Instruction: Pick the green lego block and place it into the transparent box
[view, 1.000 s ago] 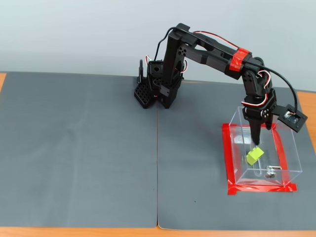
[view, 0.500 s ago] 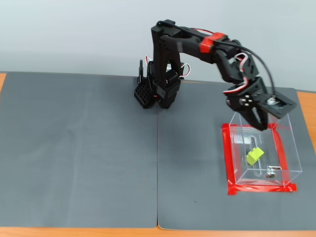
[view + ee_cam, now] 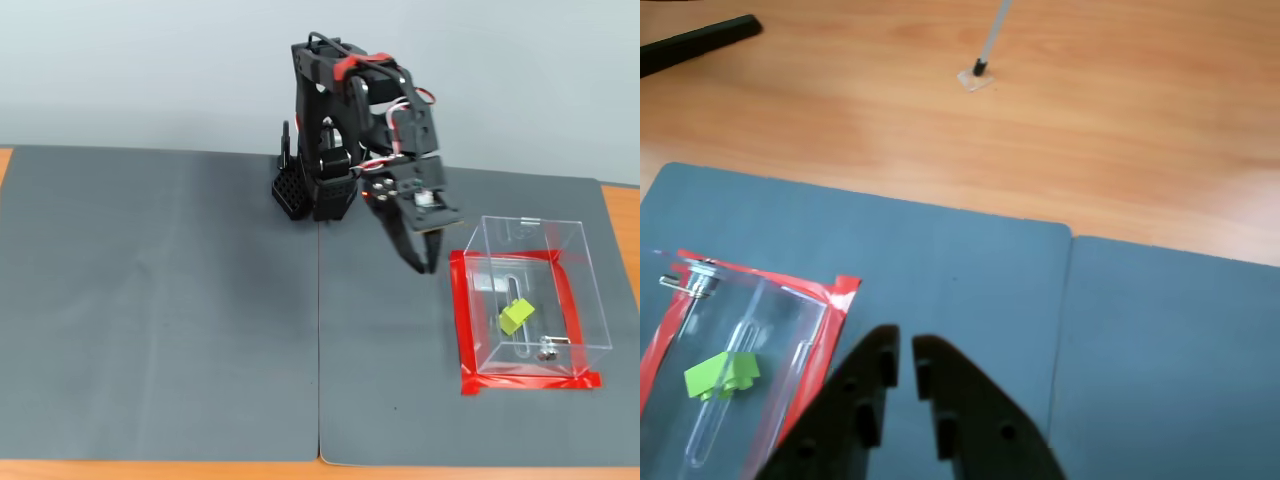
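Observation:
The green lego block (image 3: 516,316) lies tilted on the floor of the transparent box (image 3: 561,243), which stands on a red tape outline at the right of the grey mat. In the wrist view the block (image 3: 720,375) shows through the clear wall of the box (image 3: 790,310) at the lower left. My gripper (image 3: 424,268) hangs above the mat just left of the box, outside it, empty. Its two black fingers are nearly together with a thin gap; in the wrist view the gripper (image 3: 906,350) sits right of the box.
The grey mat (image 3: 160,300) covers most of the table, with a seam down its middle. The arm's black base (image 3: 315,190) stands at the back centre. Wooden tabletop (image 3: 1090,120) lies beyond the mat, with a thin rod on a small clear foot (image 3: 977,75) and a black bar (image 3: 695,42).

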Robot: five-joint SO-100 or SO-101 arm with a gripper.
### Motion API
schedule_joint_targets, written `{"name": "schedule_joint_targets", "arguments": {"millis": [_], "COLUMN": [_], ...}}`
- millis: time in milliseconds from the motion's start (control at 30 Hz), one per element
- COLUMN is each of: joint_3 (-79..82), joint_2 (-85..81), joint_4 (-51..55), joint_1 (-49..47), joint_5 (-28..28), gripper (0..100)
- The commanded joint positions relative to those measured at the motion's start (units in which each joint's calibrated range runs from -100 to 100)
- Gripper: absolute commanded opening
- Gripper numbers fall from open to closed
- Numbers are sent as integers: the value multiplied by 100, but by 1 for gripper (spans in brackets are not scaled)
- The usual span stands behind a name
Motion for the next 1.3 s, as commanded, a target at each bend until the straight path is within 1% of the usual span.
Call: {"name": "schedule_joint_targets", "arguments": {"millis": [0,333,733,1100,1267], "joint_3": [531,2349,4683,6583,6945], "joint_2": [-699,-2217,-4336,-5727,-5778], "joint_4": [-12,-82,-82,-82,-82], "joint_1": [402,887,999,947,969], "joint_5": [-4,1,-25,1,1], "gripper": [2,2,2,2,2]}}
